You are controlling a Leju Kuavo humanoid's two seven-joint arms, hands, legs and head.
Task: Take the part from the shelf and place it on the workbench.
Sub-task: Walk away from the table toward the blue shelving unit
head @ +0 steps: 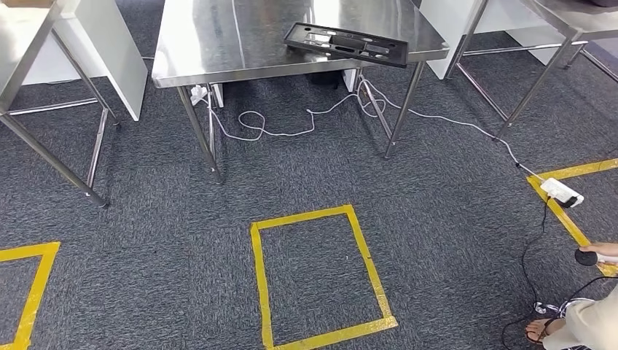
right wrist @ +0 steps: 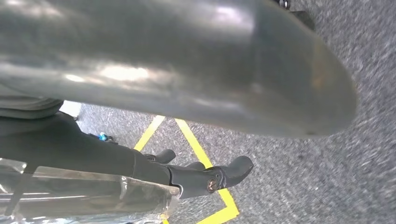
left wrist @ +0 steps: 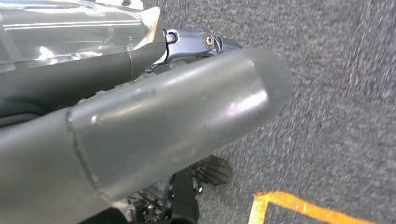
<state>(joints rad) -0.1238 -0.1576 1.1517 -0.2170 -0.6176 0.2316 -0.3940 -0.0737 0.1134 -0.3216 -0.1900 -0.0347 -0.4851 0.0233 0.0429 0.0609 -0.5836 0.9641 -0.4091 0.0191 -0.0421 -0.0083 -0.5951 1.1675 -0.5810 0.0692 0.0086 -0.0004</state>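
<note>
1. The floor is dark grey speckled carpet.
2. A rectangle of yellow tape is marked on the carpet in the middle, with another taped corner at the left and a taped line at the right.
3. A steel table with thin metal legs stands at the far side, its top shiny with reflected light.
4. More steel tables stand at the far left and far right, with white panels behind them.
5. A white cable loops across the carpet under the middle table and runs to a white power strip at the right.
</note>
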